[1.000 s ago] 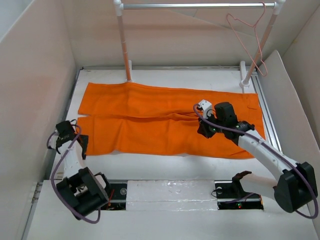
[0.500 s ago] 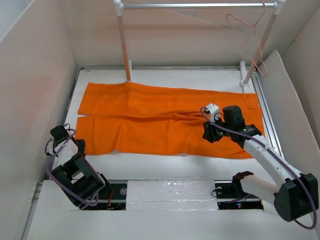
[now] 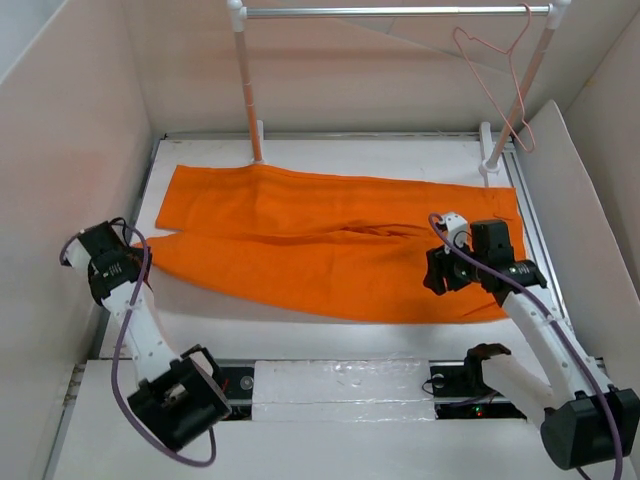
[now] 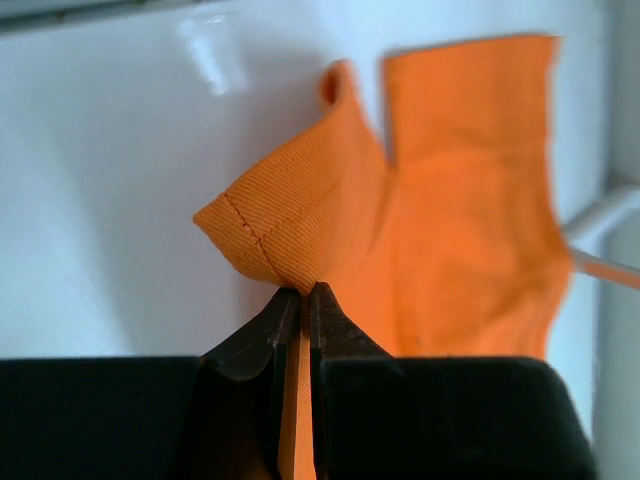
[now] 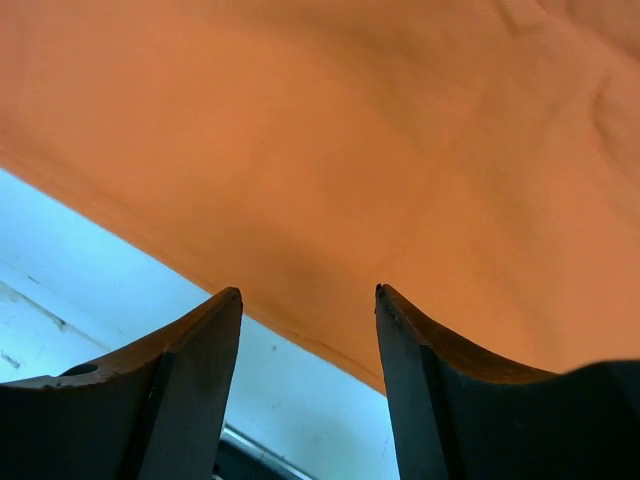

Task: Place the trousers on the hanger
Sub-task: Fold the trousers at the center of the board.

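My left tool is pinched tight on a hem corner of the orange trousers at the left side of the bench. My right tool stands wide above their near right edge. The hanger hangs on the rail, far right.

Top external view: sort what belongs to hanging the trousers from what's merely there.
Job in hand:
trousers, flat on the table
hanger, hooked on the rail
left gripper, shut on a trouser corner
right gripper, open over the trousers' near edge

Just there:
rail
white posts
table
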